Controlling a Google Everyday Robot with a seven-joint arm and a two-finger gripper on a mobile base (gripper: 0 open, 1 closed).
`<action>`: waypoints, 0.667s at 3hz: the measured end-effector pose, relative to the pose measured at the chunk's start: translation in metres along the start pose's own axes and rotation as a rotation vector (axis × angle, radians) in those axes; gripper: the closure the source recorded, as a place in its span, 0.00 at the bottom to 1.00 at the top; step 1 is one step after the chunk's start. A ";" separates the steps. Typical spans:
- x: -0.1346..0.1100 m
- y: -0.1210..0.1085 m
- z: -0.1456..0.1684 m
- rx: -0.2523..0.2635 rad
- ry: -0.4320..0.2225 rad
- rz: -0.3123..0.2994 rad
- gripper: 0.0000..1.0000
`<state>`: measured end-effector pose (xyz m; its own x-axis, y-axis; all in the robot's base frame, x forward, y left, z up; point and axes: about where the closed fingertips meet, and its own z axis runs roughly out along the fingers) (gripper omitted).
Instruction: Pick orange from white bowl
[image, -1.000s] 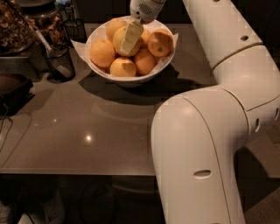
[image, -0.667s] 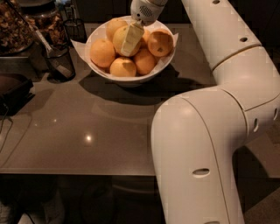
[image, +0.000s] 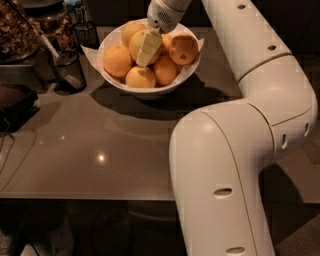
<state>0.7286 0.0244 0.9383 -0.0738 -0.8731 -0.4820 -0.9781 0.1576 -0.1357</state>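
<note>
The white bowl (image: 165, 89) stands at the back of the table, with paper liner corners at its rim, and holds several citrus fruits. The orange (image: 135, 44), the palest and largest fruit, sits in the upper middle of the pile. Smaller, deeper-orange fruits (image: 117, 60) lie around it. My gripper (image: 146, 52) reaches down into the bowl from above and is still moving down, open, in front of the right side of the orange, hiding part of it.
A black mesh cup (image: 67, 70) with a utensil stands left of the bowl, and another (image: 86, 32) stands behind it. A container of brown snacks (image: 17, 30) is at the far left. My arm (image: 240, 150) fills the right side over the brown table (image: 100, 145).
</note>
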 end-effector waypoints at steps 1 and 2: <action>-0.003 0.000 0.003 -0.007 -0.002 -0.007 0.34; -0.005 -0.001 0.003 -0.008 -0.002 -0.011 0.53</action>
<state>0.7306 0.0303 0.9382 -0.0621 -0.8737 -0.4825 -0.9805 0.1437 -0.1340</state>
